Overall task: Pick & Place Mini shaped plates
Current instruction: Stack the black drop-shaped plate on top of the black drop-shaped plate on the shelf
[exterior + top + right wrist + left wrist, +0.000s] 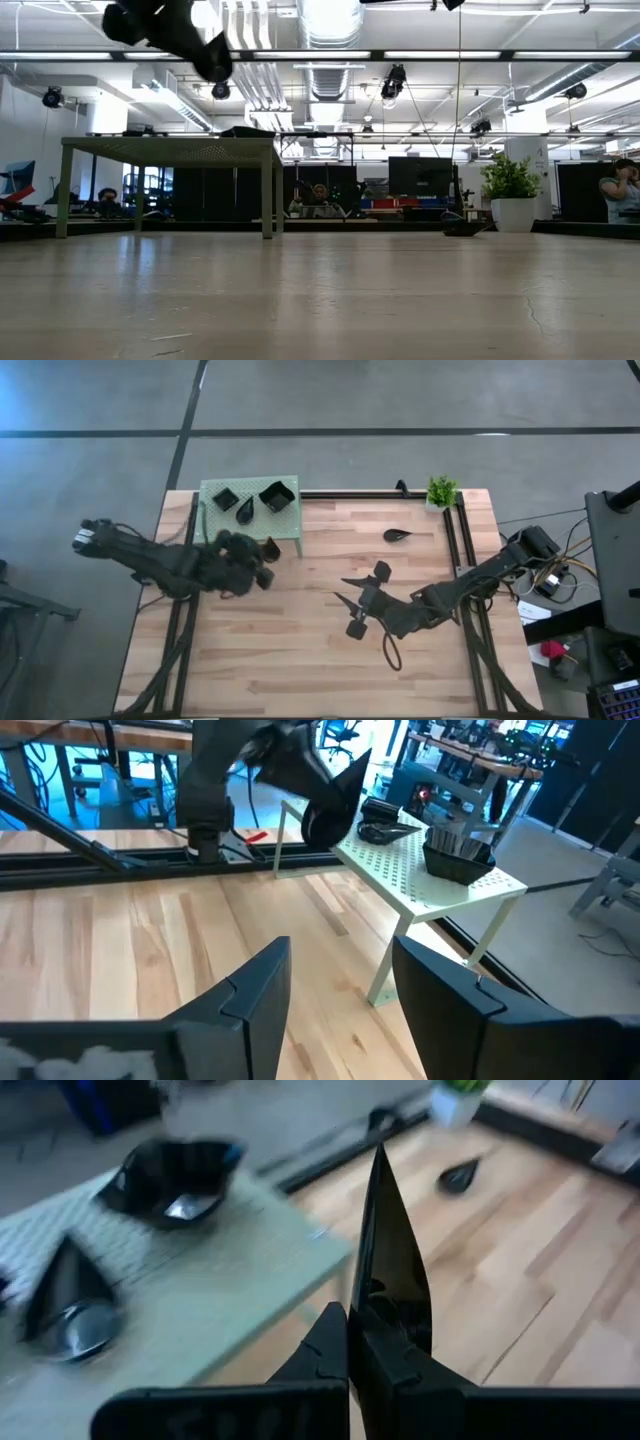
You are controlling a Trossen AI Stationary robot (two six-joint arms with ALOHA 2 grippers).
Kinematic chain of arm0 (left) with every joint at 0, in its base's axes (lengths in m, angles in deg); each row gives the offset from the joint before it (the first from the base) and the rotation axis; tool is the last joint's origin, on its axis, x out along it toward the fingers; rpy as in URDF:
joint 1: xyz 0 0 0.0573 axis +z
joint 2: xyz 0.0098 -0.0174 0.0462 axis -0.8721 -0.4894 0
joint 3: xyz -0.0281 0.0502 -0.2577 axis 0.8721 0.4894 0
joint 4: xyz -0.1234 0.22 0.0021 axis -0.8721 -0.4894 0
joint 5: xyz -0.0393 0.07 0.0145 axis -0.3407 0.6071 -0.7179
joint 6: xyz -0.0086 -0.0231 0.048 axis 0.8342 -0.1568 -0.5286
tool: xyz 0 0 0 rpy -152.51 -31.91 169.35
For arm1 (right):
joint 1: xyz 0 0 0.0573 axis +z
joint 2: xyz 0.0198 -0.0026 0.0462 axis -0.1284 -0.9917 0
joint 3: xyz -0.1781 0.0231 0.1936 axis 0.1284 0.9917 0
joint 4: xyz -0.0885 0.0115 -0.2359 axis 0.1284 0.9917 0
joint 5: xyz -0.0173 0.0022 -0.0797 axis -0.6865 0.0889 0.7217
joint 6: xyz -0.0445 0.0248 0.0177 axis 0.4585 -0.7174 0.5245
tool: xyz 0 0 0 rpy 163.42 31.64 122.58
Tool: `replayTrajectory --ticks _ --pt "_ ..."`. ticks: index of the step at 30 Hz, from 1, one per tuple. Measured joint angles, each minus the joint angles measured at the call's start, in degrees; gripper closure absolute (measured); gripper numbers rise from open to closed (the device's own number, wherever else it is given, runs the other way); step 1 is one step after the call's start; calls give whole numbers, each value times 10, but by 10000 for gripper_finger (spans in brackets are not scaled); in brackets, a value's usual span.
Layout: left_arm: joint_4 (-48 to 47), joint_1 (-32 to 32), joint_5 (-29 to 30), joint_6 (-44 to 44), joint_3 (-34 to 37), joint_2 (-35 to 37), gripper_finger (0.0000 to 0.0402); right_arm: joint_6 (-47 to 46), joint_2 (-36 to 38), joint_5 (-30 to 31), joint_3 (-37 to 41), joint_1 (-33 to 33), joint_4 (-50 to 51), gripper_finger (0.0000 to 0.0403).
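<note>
A green stand point(250, 525) sits at the table's far left with three mini shaped plates on it: two square ones point(225, 498) point(277, 495) and a leaf-shaped one point(245, 511). My left gripper point(262, 557) hovers beside the stand's near right corner, shut on another black leaf-shaped plate point(392, 1250). A further leaf plate point(397, 536) lies flat on the wood at the far right. My right gripper point(340, 1000) hangs open over the table's middle, nothing between its fingers. My left gripper pinches the leaf plate between its two fingers point(325, 1350) at the plate's broad end point(385, 1315). The plate stands on edge, its pointed tip point(380, 1155) sticking out beyond the fingers. It is lifted clear of the table, well above the stand's top point(335, 795).
A small green potted plant point(441, 490) stands at the far right corner. Black rails point(455, 550) run along the table's far and side edges. Bare wood lies between the two arms and along the near edge. People sit in the room beyond the table.
</note>
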Motion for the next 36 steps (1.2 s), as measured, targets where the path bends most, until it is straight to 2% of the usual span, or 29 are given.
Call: replayTrajectory --ticks 5,9,14,17,21,24,29,32,36 --pt "-120 89 -95 -11 0 63 401 4 0 0 0 0 0 231" --pt "-162 159 -133 -59 0 101 401 4 0 0 0 0 0 228" --pt "-145 235 -146 -155 0 123 401 4 0 0 0 0 0 227" --pt "-121 288 -178 -222 0 121 401 1 0 0 0 0 0 227" --pt "-82 368 -262 -341 0 109 401 -11 0 0 0 0 0 231" --pt "-73 429 -332 -400 -1 102 401 -14 0 0 0 0 0 234" --pt "-64 496 -362 -443 -5 102 401 -25 0 0 0 0 0 233" --pt "-48 517 -396 -459 -2 101 401 -29 0 0 0 0 0 231" --pt "-23 530 -398 -462 -2 83 401 -30 0 0 0 0 0 232"
